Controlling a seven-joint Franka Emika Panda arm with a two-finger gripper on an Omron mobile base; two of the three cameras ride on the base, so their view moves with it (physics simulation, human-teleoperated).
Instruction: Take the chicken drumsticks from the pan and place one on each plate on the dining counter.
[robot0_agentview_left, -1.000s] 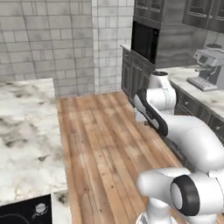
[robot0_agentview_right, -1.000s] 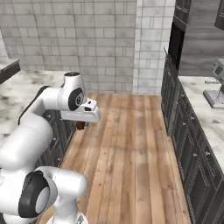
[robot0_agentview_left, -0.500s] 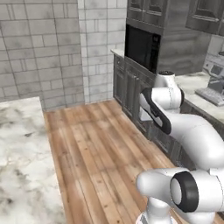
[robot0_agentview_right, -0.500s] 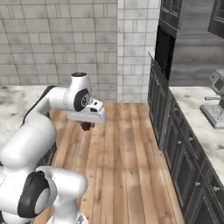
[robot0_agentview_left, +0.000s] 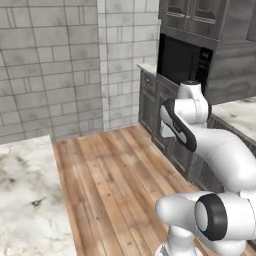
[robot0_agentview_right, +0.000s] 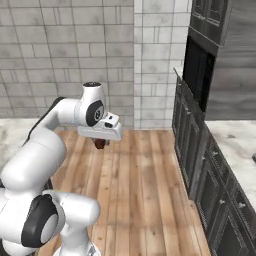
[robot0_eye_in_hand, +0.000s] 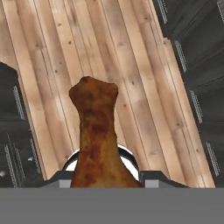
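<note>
Left base view: the white arm rises at the lower right over a wooden plank floor (robot0_agentview_left: 110, 175). A marble counter (robot0_agentview_left: 25, 200) with grey veins occupies the lower left. A grey stone-block wall (robot0_agentview_left: 55, 65) closes the back, and dark grey cabinets (robot0_agentview_left: 150, 107) with a black built-in oven (robot0_agentview_left: 182, 62) run along the right.

Right base view: the arm reaches from the lower left, with the gripper (robot0_agentview_right: 100, 143) pointing down above the floor. A small brown chicken drumstick (robot0_agentview_right: 100, 144) hangs between the fingers, just below the white hand. The dark cabinets line the right side, with a pale worktop (robot0_agentview_right: 235, 140) on top of them.

Hand view: the chicken drumstick (robot0_eye_in_hand: 97, 140) lies across the gripper axis, its thick end low between the fingers and its knobby end pointing forward, toward the top of the frame. The jaws are clamped on the thick end of the drumstick. The plank floor lies well below it, with dark cabinet fronts on either side of the frame.
</note>
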